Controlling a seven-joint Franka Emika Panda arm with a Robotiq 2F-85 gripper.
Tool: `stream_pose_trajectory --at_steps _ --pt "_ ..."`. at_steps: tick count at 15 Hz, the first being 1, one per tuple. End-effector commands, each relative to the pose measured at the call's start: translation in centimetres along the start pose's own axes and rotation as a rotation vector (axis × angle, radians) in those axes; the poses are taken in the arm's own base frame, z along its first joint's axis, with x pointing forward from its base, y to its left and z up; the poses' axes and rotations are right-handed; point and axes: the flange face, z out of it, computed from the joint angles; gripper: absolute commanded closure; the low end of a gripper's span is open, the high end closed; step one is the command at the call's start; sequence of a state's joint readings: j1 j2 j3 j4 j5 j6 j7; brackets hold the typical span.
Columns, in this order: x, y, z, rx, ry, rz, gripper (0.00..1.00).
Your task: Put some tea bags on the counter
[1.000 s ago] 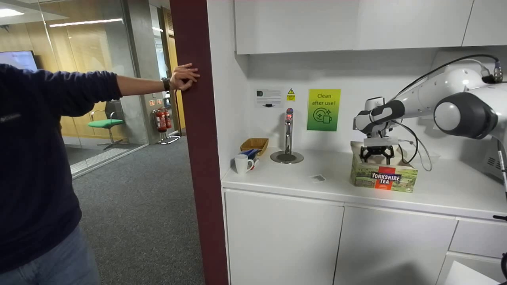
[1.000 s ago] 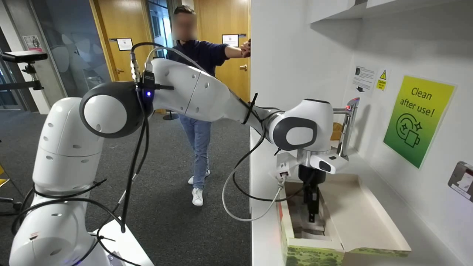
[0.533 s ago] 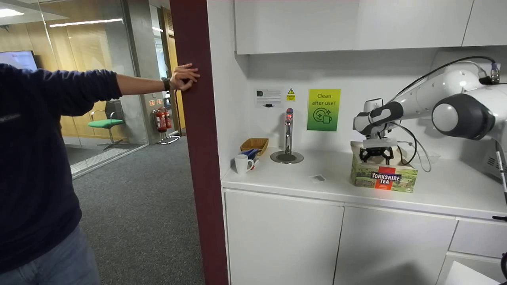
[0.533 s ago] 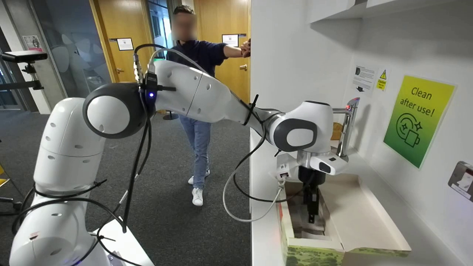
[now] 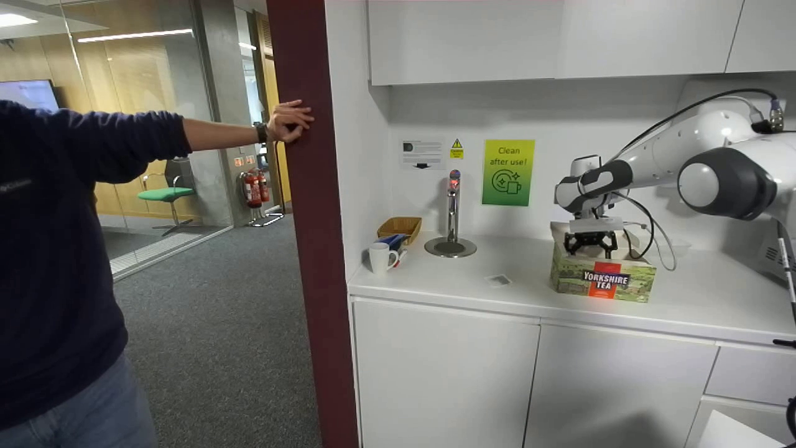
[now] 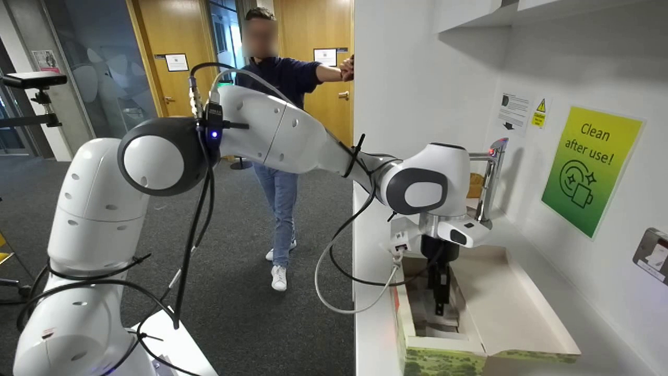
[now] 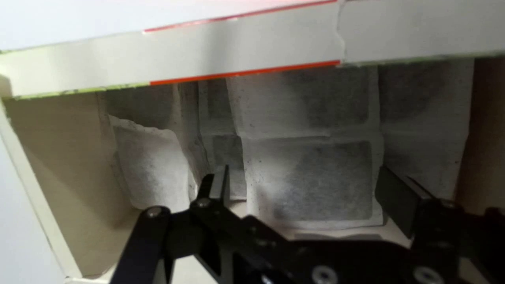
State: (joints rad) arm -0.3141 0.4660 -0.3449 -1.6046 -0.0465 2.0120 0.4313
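Observation:
Several flat greyish tea bags lie inside the open Yorkshire Tea box, which stands on the white counter. A pale flat tea bag lies on the counter to the left of the box in an exterior view. My gripper points down into the box, seen also in both exterior views. Its fingers stand wide apart, with a pair of joined tea bags below and between them. Nothing is held between the pads. Whether the fingertips touch the tea bags, I cannot tell.
The box's side wall rises close to the gripper, and its lid is folded open toward the wall. A tap, a white mug and a wicker basket stand further left on the counter. A person stands beyond.
The arm has shifted very slightly, the gripper moving a few pixels left in an exterior view, then stayed still. The box and the tea bag on the counter have not moved.

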Motion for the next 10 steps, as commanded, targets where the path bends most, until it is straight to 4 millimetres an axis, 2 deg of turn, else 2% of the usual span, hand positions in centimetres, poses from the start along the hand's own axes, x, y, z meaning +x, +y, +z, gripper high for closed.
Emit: stream_pose_trajectory --at_steps 1,10 --pt "0.47 -0.23 -0.44 0.004 -0.010 0.019 0.00" --pt "0.51 -0.50 0.39 -0.005 -0.021 0.016 0.00"
